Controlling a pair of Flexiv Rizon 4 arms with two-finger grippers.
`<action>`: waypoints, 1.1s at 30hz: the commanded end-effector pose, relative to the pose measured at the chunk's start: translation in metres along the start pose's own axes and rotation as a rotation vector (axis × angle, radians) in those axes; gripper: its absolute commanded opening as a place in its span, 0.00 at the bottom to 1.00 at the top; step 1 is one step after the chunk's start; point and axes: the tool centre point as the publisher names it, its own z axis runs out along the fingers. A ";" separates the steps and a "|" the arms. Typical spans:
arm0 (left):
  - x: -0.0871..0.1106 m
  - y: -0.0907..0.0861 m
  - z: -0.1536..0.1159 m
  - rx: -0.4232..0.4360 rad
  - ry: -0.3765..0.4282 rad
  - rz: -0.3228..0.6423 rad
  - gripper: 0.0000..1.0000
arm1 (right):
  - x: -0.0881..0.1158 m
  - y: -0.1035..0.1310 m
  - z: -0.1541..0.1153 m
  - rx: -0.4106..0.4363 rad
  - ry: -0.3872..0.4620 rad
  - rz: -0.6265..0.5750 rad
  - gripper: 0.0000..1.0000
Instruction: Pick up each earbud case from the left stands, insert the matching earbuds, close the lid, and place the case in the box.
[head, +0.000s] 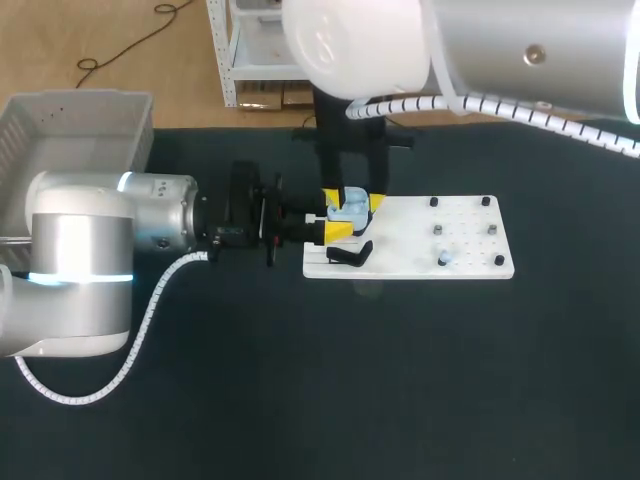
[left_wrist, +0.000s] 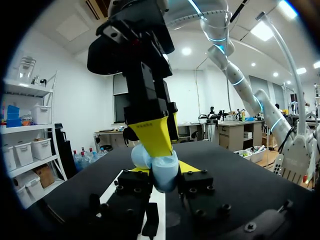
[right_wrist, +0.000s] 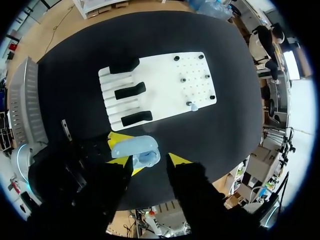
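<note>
Partly hidden: case (left_wrist: 164, 176) clamped in left gripper (left_wrist: 168, 169).

Even overhead light, glare on the right arm (head: 350, 40), soft shadows.

Silver left arm (head: 80, 250) and right arm (head: 540, 50), glowing blue rings (head: 80, 277), white spiral-wrapped cables (head: 150, 300), black yellow-tipped fingers (left_wrist: 155, 135)

Black table (head: 300, 400); white perforated board (head: 400, 240) lying flat on it.
</note>
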 end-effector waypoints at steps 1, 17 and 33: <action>0.000 -0.001 0.000 -0.003 -0.001 0.002 0.00 | 0.001 -0.001 -0.001 -0.011 0.001 -0.004 0.45; 0.000 -0.001 0.000 -0.003 -0.001 0.002 0.00 | 0.017 -0.057 -0.028 -0.198 -0.214 -0.057 0.50; 0.000 -0.001 0.000 -0.003 -0.001 0.002 0.00 | -0.007 -0.095 -0.002 -0.393 -0.337 -0.088 0.45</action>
